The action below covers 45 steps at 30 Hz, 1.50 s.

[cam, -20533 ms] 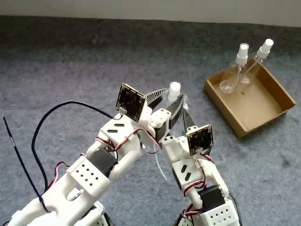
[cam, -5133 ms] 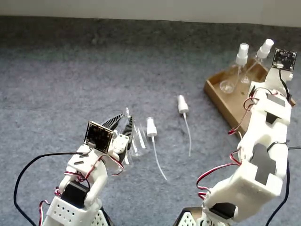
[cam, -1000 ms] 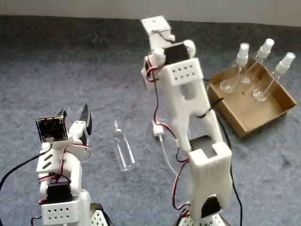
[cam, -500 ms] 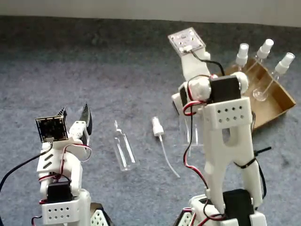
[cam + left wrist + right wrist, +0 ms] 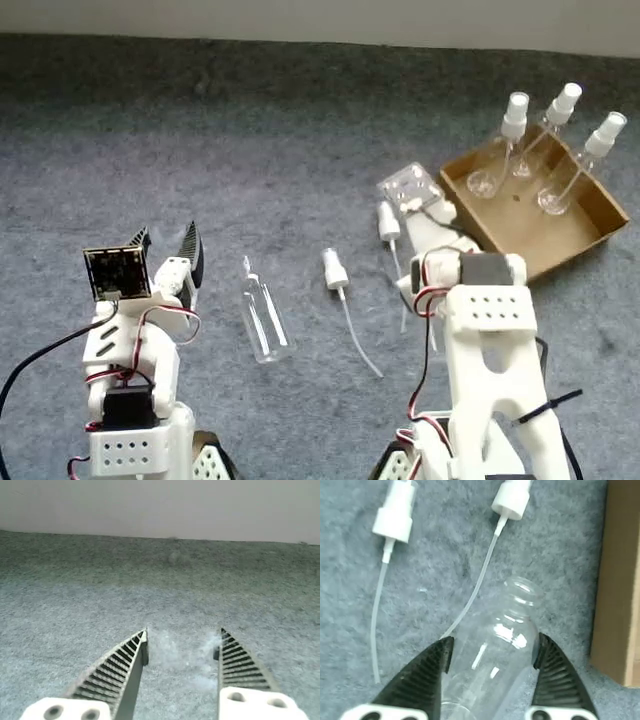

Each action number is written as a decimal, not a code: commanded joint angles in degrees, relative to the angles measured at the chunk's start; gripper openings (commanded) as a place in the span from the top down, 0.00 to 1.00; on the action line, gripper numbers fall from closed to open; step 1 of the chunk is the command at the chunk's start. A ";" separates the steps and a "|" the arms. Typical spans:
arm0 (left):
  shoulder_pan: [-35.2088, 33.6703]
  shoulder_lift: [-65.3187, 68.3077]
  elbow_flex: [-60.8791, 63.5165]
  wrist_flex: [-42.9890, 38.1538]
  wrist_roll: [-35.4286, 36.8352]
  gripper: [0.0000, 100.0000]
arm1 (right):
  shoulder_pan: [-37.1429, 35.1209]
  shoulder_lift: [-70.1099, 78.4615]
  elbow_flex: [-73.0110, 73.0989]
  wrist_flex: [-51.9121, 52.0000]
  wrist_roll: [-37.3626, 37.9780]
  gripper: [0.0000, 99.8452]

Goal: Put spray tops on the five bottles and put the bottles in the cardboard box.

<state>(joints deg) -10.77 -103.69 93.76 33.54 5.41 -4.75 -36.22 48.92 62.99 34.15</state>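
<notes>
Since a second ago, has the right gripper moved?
Yes: the right gripper, holding a bottle, swung back from the far edge down beside the cardboard box.

Grey carpet (image 5: 200, 130), pale wall (image 5: 300, 18)

High view overlooks the carpet (image 5: 200, 130); left wrist looks low toward the wall (image 5: 160, 505); right wrist looks closely down on spray tops (image 5: 394, 517), which both share.

Three bottles (image 5: 505, 150) in the cardboard box (image 5: 520, 230) at right; a loose bottle (image 5: 264, 320) left of two spray tops (image 5: 335, 270).
</notes>
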 commanded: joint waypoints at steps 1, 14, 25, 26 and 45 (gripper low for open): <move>1.10 -0.13 -1.71 0.00 -0.53 0.81 | 3.12 -0.40 5.32 -7.87 6.42 0.88; 1.10 -0.13 -1.71 0.00 -0.53 0.81 | 4.44 17.71 -0.84 -8.84 8.70 0.70; 1.10 -0.13 -1.71 0.00 -0.53 0.81 | 4.62 18.15 -1.36 -8.75 4.22 0.70; 1.10 -0.13 -1.71 0.00 -0.53 0.81 | 4.62 18.15 -1.36 -8.75 4.22 0.70; 1.10 -0.13 -1.71 0.00 -0.53 0.81 | 4.62 20.62 -14.20 4.09 0.09 0.70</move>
<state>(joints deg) -10.59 -103.69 93.76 33.54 5.41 -0.97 -16.70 38.11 66.15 35.03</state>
